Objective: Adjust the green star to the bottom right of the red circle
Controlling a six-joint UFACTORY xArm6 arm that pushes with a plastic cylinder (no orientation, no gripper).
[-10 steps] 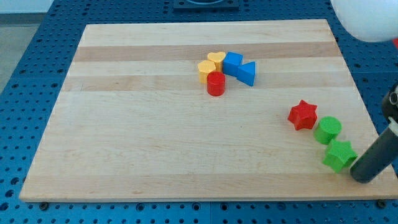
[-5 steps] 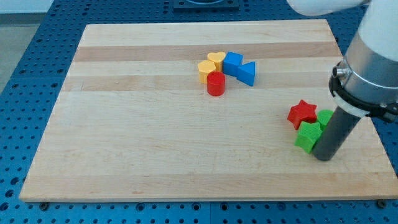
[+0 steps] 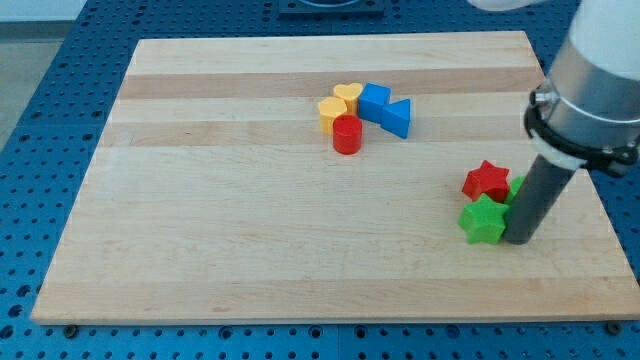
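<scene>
The green star point(image 3: 482, 220) lies on the wooden board at the view's lower right, just below the red star point(image 3: 487, 181). My tip point(image 3: 519, 239) rests on the board, touching the green star's right side. The red circle point(image 3: 347, 134) stands near the board's upper middle, far to the upper left of the green star. The rod hides most of a green circle point(image 3: 516, 187), of which only a sliver shows right of the red star.
A yellow hexagon point(image 3: 331, 112) and a yellow heart point(image 3: 348, 97) sit just above the red circle. A blue cube point(image 3: 374, 102) and a blue triangle point(image 3: 396, 118) sit to its upper right. The board's right edge point(image 3: 590, 200) lies close behind the rod.
My tip has moved left and up from the board's lower right corner, pushing the green star leftwards to below the red star. The rod now covers the green circle.
</scene>
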